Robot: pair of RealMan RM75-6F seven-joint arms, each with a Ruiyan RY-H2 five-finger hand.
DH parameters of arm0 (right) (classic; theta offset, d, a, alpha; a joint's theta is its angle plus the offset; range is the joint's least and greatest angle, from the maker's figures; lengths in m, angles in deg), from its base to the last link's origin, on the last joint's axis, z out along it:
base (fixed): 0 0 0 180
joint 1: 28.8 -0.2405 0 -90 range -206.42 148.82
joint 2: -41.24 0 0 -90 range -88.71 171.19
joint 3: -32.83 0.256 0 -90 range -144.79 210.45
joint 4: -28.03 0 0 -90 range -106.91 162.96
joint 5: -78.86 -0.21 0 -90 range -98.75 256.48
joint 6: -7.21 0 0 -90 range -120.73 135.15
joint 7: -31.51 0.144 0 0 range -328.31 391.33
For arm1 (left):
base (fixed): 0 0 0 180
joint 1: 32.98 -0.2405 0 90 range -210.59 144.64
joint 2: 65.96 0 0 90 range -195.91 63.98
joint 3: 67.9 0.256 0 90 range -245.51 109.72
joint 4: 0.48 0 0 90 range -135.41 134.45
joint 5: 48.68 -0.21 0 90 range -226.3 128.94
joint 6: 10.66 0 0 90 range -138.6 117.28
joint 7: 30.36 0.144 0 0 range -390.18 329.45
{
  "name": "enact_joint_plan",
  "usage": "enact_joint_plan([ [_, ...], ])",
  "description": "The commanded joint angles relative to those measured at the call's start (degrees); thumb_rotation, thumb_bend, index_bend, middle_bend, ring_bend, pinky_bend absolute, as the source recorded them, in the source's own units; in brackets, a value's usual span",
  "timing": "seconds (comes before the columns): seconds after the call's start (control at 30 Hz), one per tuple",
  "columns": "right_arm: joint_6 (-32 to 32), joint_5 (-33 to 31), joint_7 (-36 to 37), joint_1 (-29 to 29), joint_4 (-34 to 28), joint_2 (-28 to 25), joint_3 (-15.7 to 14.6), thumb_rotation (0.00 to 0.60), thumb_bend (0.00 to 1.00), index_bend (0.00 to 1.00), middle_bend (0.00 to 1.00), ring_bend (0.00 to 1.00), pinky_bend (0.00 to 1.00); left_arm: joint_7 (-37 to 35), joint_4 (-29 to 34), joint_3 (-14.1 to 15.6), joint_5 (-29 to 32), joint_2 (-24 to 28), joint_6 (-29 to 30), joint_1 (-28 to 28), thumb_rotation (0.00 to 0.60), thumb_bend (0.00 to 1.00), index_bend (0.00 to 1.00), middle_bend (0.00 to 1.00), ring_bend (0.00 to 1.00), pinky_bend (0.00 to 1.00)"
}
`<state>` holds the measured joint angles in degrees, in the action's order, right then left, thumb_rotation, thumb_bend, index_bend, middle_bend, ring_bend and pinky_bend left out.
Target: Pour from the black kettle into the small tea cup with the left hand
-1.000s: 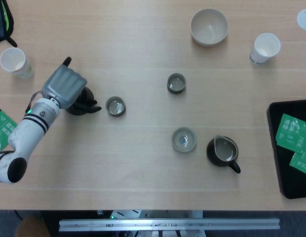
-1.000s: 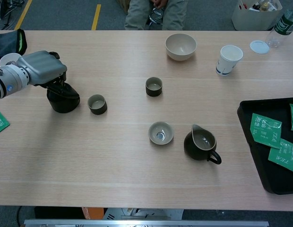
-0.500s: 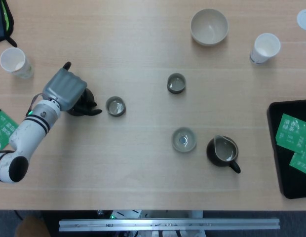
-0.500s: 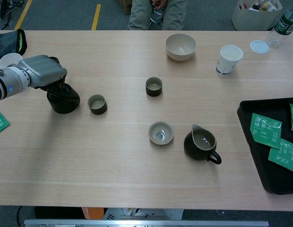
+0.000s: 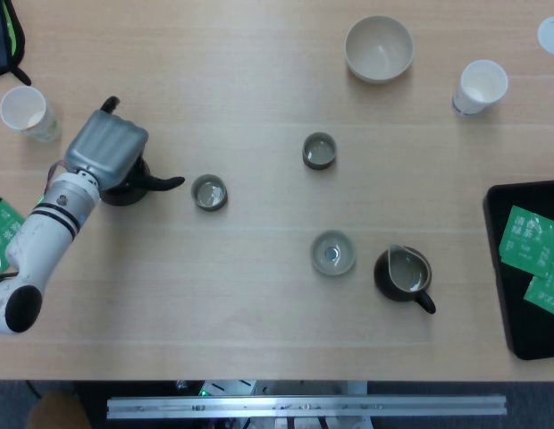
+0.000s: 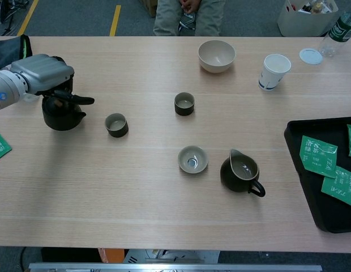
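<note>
Black kettle (image 6: 62,112) under left robot hand (image 6: 44,73) gripping it, spout toward small tea cup (image 6: 116,124)

The left hand (image 5: 105,147) had a grey, boxy back with faint ribbing running along it, and dark fingers (image 5: 110,105) showed past its edge. Behind it sat a pale wrist section ringed by black bands, with a small green light glowing at one side. The forearm (image 5: 37,246) was a smooth white tube ending in a black, rounded joint cap near the bench edge. In the chest view the same hand (image 6: 44,72) looked matte grey, its wrist white with a dark band.
</note>
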<state>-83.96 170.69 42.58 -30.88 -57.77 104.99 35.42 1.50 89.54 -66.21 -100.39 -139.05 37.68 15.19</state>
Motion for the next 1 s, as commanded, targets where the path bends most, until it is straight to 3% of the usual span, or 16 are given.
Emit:
enact_joint_plan([
  [0.03, 0.01, 0.12, -0.07, -0.05, -0.12, 0.00, -0.03, 0.600, 0.15, 0.33, 0.33, 0.22, 0.24, -1.49, 0.31, -0.91, -0.36, 0.47, 1.72, -1.19, 0.000, 0.05, 1.00, 1.00, 0.90, 0.11],
  [0.2, -0.07, 0.36, -0.30, -0.11, -0.47, -0.08, -0.07, 0.600, 0.15, 0.33, 0.33, 0.22, 0.24, -4.05, 1.33, -2.58, 0.07, 0.51, 4.47, -2.81, 0.000, 0.12, 1.00, 1.00, 0.91, 0.11],
  [0.37, -0.35, 0.78, -0.41, -0.13, -0.75, -0.16, -0.13, 0.600, 0.15, 0.33, 0.33, 0.22, 0.24, -5.49, 2.31, -3.97, -0.18, 0.25, 7.59, -4.32, 0.000, 0.27, 1.00, 1.00, 0.92, 0.11],
  [0.87, -1.22, 1.00, 0.28, 0.34, -0.28, -0.07, -0.33, 0.600, 0.15, 0.33, 0.33, 0.22, 0.24, -5.80, 4.27, -6.40, -2.73, -0.83, 13.02, -6.69, 0.000, 0.37, 1.00, 1.00, 0.92, 0.11],
  [1.0, -1.49, 1.08, 0.41, 0.44, -0.23, -0.06, -0.32, 0.600, 0.15, 0.33, 0.33, 0.22, 0.24, -5.66, 4.61, -6.70, -3.60, -1.02, 13.75, -7.11, 0.043, 0.37, 1.00, 1.00, 0.92, 0.11],
])
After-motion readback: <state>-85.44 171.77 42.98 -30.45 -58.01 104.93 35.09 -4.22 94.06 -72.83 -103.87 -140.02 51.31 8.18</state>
